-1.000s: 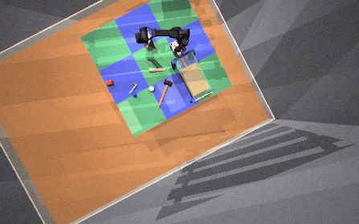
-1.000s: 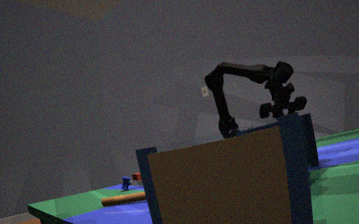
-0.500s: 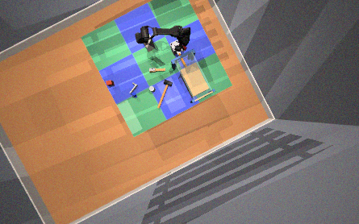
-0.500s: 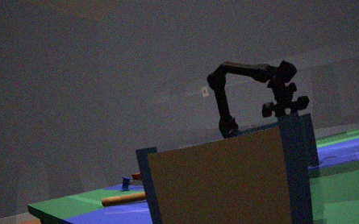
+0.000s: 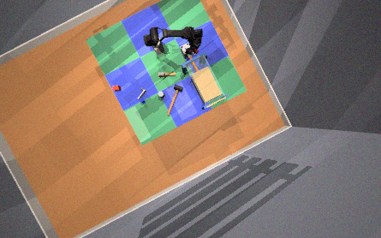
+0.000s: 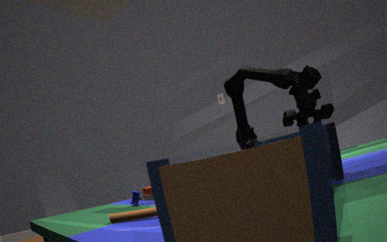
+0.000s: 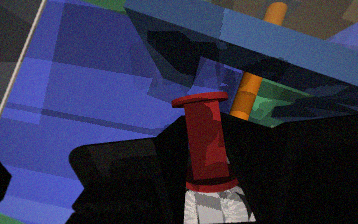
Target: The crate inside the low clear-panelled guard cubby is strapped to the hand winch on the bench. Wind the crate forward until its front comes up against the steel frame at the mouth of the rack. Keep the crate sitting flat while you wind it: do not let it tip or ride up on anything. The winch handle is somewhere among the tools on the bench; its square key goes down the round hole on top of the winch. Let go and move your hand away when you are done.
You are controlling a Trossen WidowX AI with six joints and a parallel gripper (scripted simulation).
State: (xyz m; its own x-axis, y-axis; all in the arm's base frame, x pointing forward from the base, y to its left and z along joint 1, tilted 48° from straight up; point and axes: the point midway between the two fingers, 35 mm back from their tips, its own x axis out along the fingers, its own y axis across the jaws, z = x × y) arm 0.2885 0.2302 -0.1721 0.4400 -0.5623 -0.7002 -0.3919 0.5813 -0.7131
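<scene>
My gripper [image 5: 190, 51] [image 6: 309, 117] [image 7: 199, 118] is shut on the winch handle's red flanged grip [image 7: 205, 140], beside the rack's mouth. A white part [image 7: 217, 206] shows below the grip; the square key and the winch's round hole are hidden. The tan crate [image 5: 208, 86] lies inside the cubby, behind the blue-grey steel frame [image 7: 260, 31]. An orange rod [image 5: 193, 63] [image 7: 245, 95] passes under the frame, between the winch side and the crate. Whether it touches the crate is unclear. The crate looks flat from above.
A hammer [image 5: 172, 104] lies left of the cubby. A grey-headed tool with a wooden handle [image 5: 170, 74], a white round piece [image 5: 161, 94], a silver T-shaped tool [image 5: 140, 95], a small blue piece [image 5: 143, 102] [image 6: 136, 198] and a red block [image 5: 116, 88] [image 6: 147, 191] lie farther left.
</scene>
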